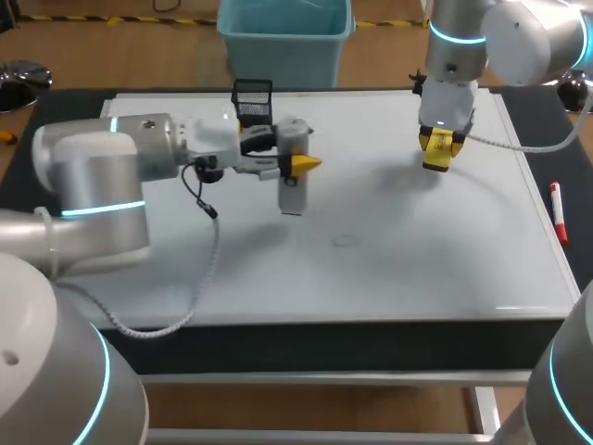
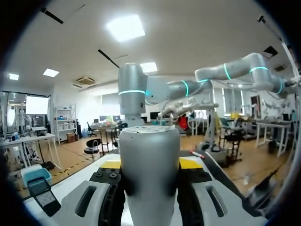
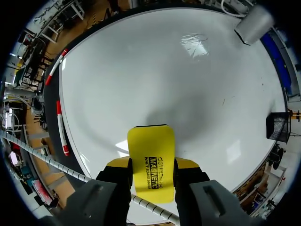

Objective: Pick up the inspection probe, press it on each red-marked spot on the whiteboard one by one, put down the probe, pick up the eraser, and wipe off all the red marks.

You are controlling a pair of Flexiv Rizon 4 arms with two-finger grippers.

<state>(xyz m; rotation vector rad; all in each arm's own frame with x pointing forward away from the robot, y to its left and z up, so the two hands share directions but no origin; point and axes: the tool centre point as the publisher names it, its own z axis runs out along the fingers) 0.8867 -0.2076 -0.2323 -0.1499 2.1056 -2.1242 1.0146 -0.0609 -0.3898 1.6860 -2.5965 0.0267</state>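
The whiteboard (image 1: 398, 269) lies pale across the table. The left gripper (image 1: 298, 164) clamps a grey, cylindrical probe (image 1: 292, 193) upright, its tip well off the board. The right gripper (image 1: 437, 148) pinches the yellow eraser (image 3: 151, 162) above the board; its wrist view and the head view show the eraser's printed face.

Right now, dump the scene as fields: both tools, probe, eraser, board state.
left tool: shut on probe
probe: upright over whiteboard, well off the board
right tool: shut on eraser
eraser: over the whiteboard's far right part
whiteboard: no red marks visible
marker: lying beside the whiteboard's right edge
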